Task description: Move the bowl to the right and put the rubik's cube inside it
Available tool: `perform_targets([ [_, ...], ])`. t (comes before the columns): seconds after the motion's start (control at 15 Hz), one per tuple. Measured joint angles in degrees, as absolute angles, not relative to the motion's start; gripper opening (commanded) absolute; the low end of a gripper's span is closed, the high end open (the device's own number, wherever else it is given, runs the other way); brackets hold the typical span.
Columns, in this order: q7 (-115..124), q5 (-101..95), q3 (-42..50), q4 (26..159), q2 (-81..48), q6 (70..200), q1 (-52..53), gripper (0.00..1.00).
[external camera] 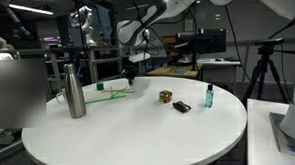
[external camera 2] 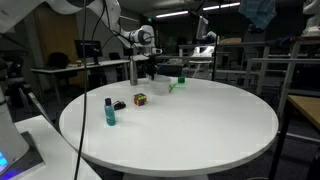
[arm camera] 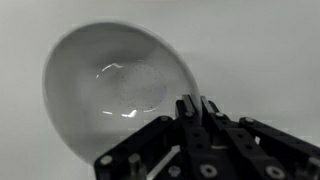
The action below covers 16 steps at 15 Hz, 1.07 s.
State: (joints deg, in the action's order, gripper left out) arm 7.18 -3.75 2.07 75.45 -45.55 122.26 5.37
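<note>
Bowl (arm camera: 110, 80) — its rim is clamped in the gripper (arm camera: 195, 103), jaws shut on it, at the far side of the round table (external camera: 130, 133). Steel bottle (external camera: 76, 91) stands well apart; rubik's cube (external camera: 165, 95), flat black object (external camera: 182, 106) and teal bottle (external camera: 208, 95) sit well apart — toward the table's middle.

Under the claw (external camera: 130, 82) sat the bowl (arm camera: 110, 85); the steel bottle (external camera: 76, 93) stood well apart; open table (external camera: 139, 128) lay toward the rubik's cube (external camera: 165, 95).
</note>
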Motion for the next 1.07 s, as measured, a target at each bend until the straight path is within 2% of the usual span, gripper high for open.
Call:
perform_targets([
  [1.07, 12.67, -6.43, 7.24, 73.60, -42.82, 119.28, 5.34, 0.03],
])
